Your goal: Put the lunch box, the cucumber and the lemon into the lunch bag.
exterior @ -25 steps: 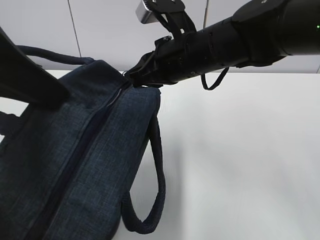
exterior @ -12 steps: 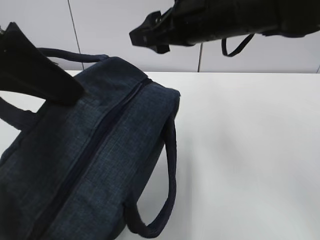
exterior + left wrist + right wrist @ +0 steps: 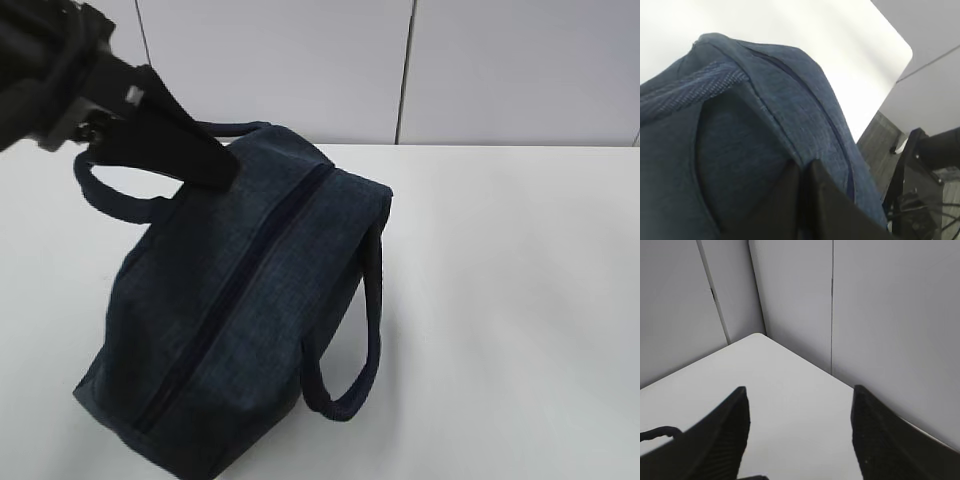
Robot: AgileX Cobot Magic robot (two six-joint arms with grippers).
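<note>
The large navy fabric lunch bag [image 3: 245, 310], zipped on the white table [image 3: 520, 300], looks soft and floppy, best taken where the left gripper [image 3: 802, 172] pinches its end fabric; the right gripper [image 3: 800, 435] gapes empty.

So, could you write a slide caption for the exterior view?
Left pincer pinching the zipped navy lunch bag on the white table.

Even, bright light; soft shadow under the lunch bag [image 3: 240, 300] — wrist views slightly blurred; no glare.
</note>
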